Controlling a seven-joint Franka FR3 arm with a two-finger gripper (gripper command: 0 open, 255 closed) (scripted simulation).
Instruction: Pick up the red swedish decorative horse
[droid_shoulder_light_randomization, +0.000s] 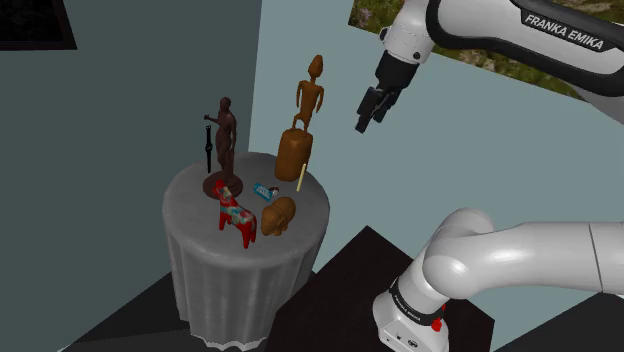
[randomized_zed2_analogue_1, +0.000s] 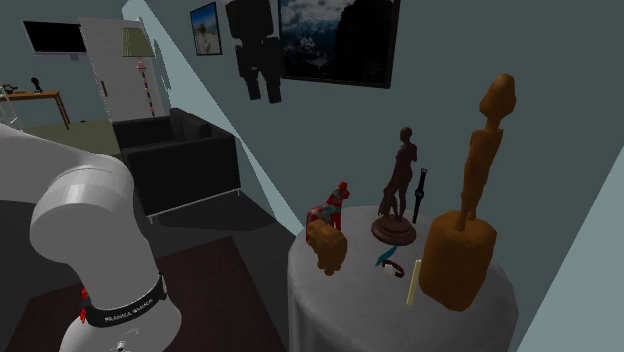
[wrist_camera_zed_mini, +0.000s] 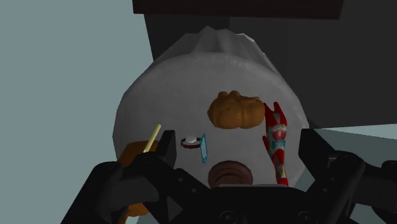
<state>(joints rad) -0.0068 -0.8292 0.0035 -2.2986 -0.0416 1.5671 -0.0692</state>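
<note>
The black two-finger gripper hangs high above and well apart from a cloth-draped round table. Its fingers are spread wide with nothing between them. The height and open jaws suggest an approach posture: the wrist view takes in the whole tabletop while the hand lines up a descent.

Nearest below the hand in the wrist view is the round base of a dark brown figurine, with a small teal object and a yellow stick beside it. A tall orange carved figure on a block stands toward the back edge, and a black wristwatch stands upright by the dark figurine.

The red decorative horse stands upright on its legs near the tabletop's edge closest to the shoulder camera. That is the table's left edge in the second exterior view, where the horse also shows. A rounded brown carving sits just beside its rump; whether they touch cannot be told.

The horse's head points toward the dark figurine's base and its tail end toward the edge. From above, the horse is long and narrow. Its long axis lies roughly square to the line between the fingers, so a close across its flanks looks feasible, though the brown carving leaves little room on that side.
</note>
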